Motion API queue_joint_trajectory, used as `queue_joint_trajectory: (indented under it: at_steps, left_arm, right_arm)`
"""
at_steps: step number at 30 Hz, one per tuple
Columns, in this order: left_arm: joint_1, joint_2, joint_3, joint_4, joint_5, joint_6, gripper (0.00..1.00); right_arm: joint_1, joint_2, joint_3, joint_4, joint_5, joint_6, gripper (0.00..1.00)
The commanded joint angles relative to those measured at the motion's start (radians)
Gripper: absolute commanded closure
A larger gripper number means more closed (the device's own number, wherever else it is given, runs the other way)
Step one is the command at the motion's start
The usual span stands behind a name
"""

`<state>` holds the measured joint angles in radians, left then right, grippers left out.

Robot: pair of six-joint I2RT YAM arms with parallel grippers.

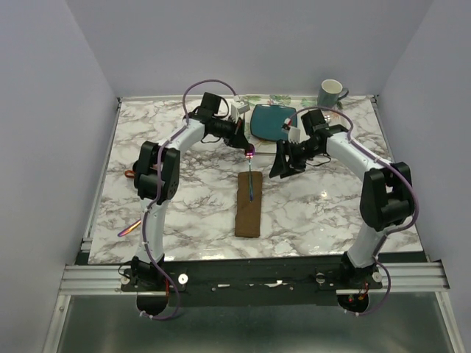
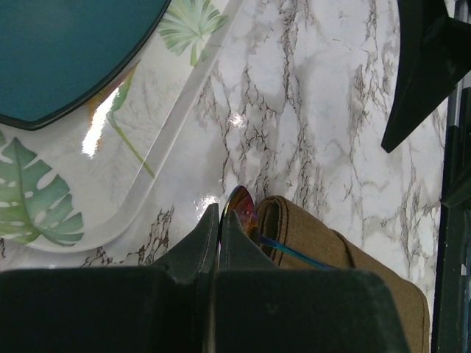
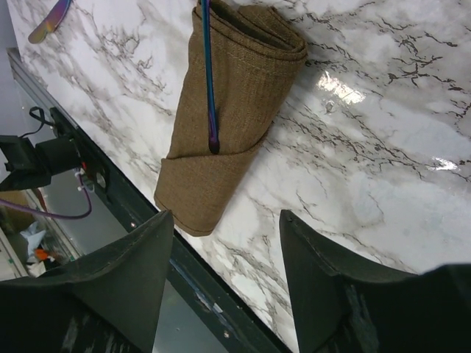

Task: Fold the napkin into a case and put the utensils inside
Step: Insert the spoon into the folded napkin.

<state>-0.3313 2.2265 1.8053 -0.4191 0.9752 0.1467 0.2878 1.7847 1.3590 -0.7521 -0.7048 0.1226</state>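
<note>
One marble worktop carries the scene. Folded into a long brown case, the napkin lies at its centre. Beyond the napkin's far end sits a teal plate. Right of the napkin hovers the right hand, fingers apart. Above the napkin's far end, the left hand is clamped on an iridescent utensil whose handle is held over the napkin.

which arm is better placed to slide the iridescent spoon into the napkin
Left. The left gripper is shut on the iridescent spoon, whose handle is held over the folded napkin. The right gripper hovers open, holding nothing.
</note>
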Motion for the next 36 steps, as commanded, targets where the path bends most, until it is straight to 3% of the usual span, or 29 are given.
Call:
queue_joint_trajectory:
  at_steps: [1, 8, 21, 32, 36]
  left_arm:
    - [-0.026, -0.007, -0.015, -0.004, 0.025, -0.006, 1.0]
    - [-0.031, -0.041, -0.083, -0.006, 0.04, -0.007, 1.0]
    - [-0.063, -0.1, -0.184, -0.02, 0.04, 0.002, 1.0]
    - [-0.1, -0.123, -0.242, -0.007, 0.042, -0.006, 1.0]
    - [-0.107, -0.133, -0.267, 0.011, 0.036, -0.018, 1.0]
  right_arm:
    - [-0.004, 0.051, 0.019, -0.007, -0.016, 0.006, 0.34]
    - [-0.004, 0.136, 0.009, 0.054, -0.028, 0.071, 0.42]
    - [-0.003, 0.271, 0.022, 0.197, -0.102, 0.193, 0.44]
    - [0.004, 0.309, 0.005, 0.272, -0.114, 0.247, 0.49]
    - [0.005, 0.305, -0.004, 0.278, -0.104, 0.255, 0.56]
